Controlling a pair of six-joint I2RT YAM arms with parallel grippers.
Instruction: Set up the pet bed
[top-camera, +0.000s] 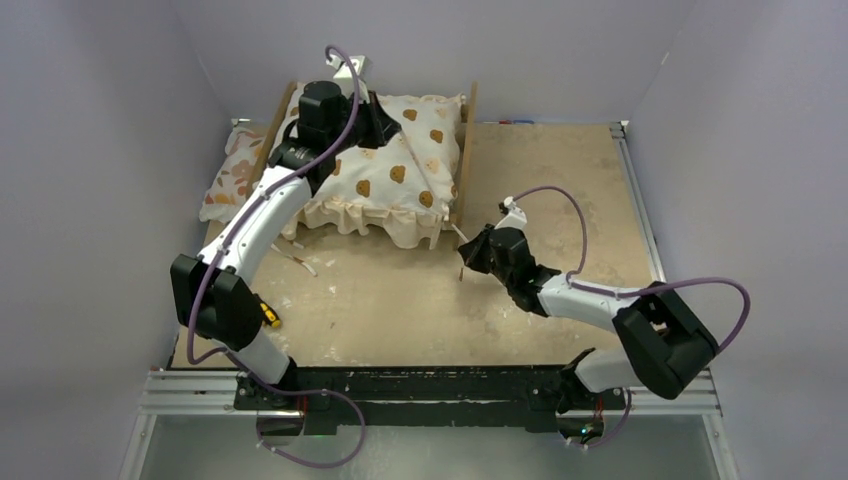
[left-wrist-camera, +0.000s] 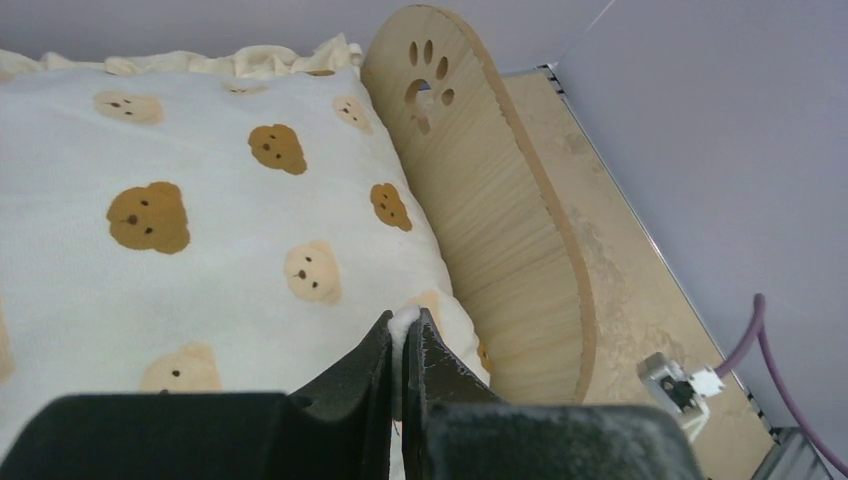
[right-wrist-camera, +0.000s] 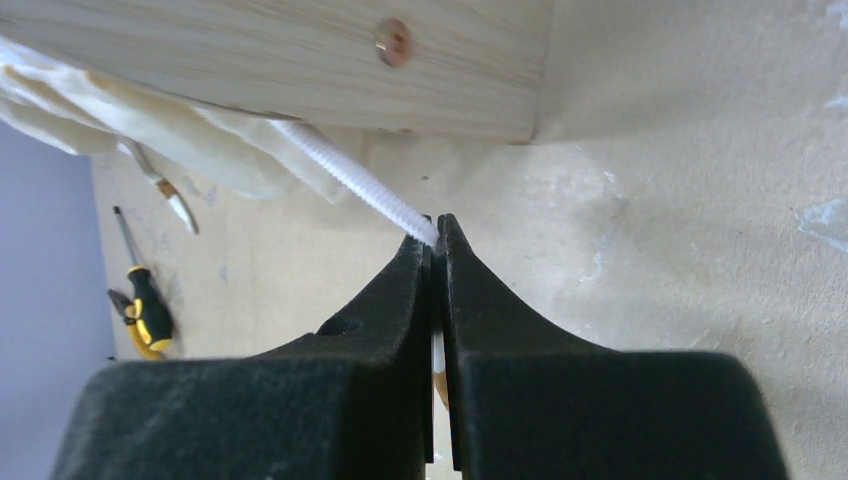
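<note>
— So, where's the pet bed?
— Far across the counter, cushion in. My left fingers pinch white cord above the cushion; my right fingers clamp white cord too.
— Next?
— Probably tugging it square, gently.

Pale lilac walls, scuffed beige tabletop

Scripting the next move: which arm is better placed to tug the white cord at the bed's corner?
Right: right gripper pinches that cord by the pet bed; left gripper holds white cord above the cushion.
</note>
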